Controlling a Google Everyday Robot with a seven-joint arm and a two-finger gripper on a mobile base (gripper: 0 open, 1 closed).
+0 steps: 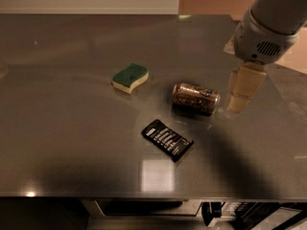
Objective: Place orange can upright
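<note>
The orange can lies on its side near the middle of the grey metal table, its long axis running left to right. It has a brownish-orange body with dark mottled print. My gripper hangs from the white arm at the upper right. It sits just to the right of the can, well above the table surface. It holds nothing that I can see.
A green and yellow sponge lies left of the can. A flat black packet lies in front of the can. The table's right edge runs just behind the gripper.
</note>
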